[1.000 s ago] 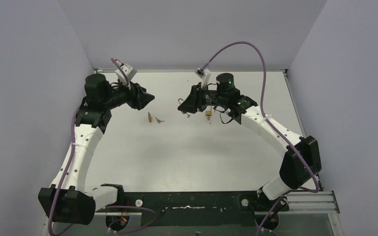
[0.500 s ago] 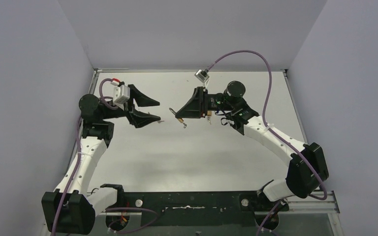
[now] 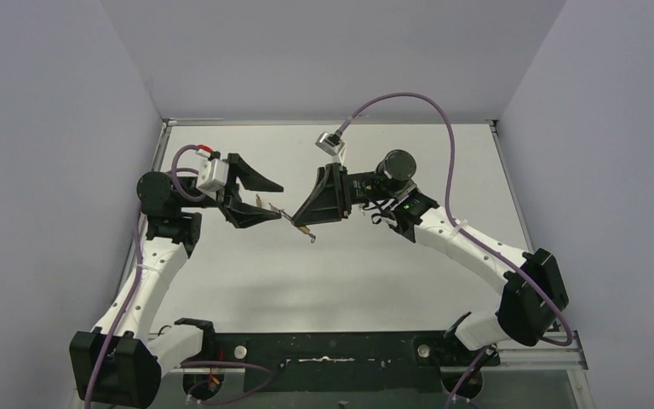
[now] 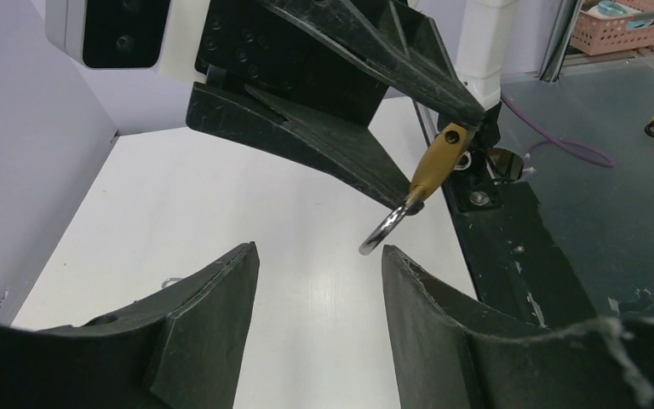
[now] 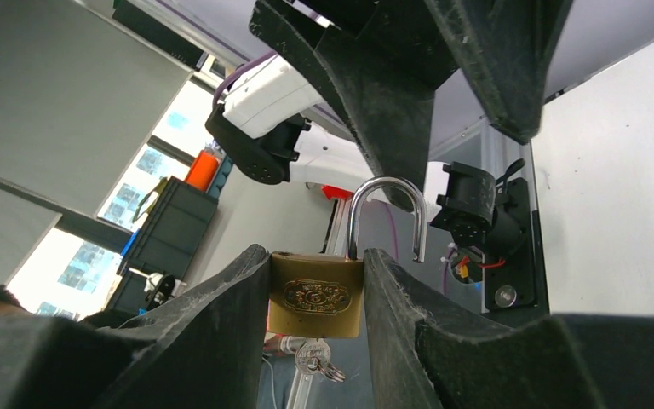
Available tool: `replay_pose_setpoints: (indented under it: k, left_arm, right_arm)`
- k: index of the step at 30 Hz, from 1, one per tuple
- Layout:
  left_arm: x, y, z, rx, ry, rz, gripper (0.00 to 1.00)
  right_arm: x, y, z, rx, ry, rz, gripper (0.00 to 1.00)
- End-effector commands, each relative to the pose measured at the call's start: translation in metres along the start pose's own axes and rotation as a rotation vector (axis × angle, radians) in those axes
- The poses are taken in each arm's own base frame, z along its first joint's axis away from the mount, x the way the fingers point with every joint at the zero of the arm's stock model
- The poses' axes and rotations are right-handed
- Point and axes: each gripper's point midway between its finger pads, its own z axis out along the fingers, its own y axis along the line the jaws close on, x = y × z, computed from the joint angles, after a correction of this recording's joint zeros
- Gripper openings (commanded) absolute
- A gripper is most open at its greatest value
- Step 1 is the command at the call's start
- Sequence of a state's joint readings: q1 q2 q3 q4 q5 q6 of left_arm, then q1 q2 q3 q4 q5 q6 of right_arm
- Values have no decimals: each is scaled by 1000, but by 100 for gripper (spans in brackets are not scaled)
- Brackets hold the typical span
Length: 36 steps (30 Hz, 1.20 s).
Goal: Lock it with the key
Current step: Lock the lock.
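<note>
My right gripper (image 3: 300,223) is shut on a brass padlock (image 5: 317,294), held above the table at centre left. Its steel shackle (image 5: 387,213) stands open, and a key (image 5: 311,358) with a small ring sticks out of the bottom. In the left wrist view the padlock (image 4: 438,162) hangs from the right fingers, shackle pointing down towards me. My left gripper (image 3: 279,201) is open and empty. It faces the padlock from the left, and in its own view (image 4: 319,256) the shackle tip is just above its right finger (image 4: 443,324).
A small brass piece (image 3: 258,199) lies on the white table (image 3: 341,273) under the left fingers, and a small ring (image 4: 170,281) lies by them. Grey walls close the left, back and right. The black base rail (image 3: 332,349) runs along the near edge.
My right gripper has carried the padlock left, towards the left gripper. My left gripper has swung down and right to face it, staying open. The gap between them has nearly closed.
</note>
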<state>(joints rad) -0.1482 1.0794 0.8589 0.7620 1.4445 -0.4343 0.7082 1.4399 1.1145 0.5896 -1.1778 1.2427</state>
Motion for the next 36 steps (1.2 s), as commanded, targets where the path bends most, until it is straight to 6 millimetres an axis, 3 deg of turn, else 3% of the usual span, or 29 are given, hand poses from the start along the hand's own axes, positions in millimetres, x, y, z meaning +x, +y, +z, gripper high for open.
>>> replay_pose_setpoints:
  k: [1,8,16,18,21,24,29,30,31,34,36]
  left_arm:
    - [-11,-3,1,10,-11,70,51]
    - [-6,-10,6,71,6,35,38]
    - [-5,-15,7,96,16,16,34]
    - [-5,-16,7,104,19,16,30]
    - [-4,-19,7,124,28,13,13]
    - [-4,-22,8,141,35,12,1]
    - [-1,-32,8,193,54,6,0]
    - [0,-33,8,196,55,0,0]
    - [0,-34,8,201,57,-3,0]
    - [-1,-35,8,213,62,-40,0]
    - [-3,-35,8,219,65,-54,0]
  right_arm:
    - [-9,35,5,-79,6,-112,23]
    - [-11,27,8,-81,14,-97,23]
    - [-11,23,9,-92,14,-86,23]
    - [-12,22,9,-90,11,-86,23]
    - [-13,22,9,-95,6,-80,23]
    - [-14,24,9,-100,4,-79,23]
    - [-15,18,8,-92,2,-59,23]
    - [-16,18,8,-93,0,-58,25]
    - [-18,17,8,-90,-5,-59,32]
    - [-32,10,-1,-39,-41,-75,66]
    - [-44,1,-10,40,-70,-110,82]
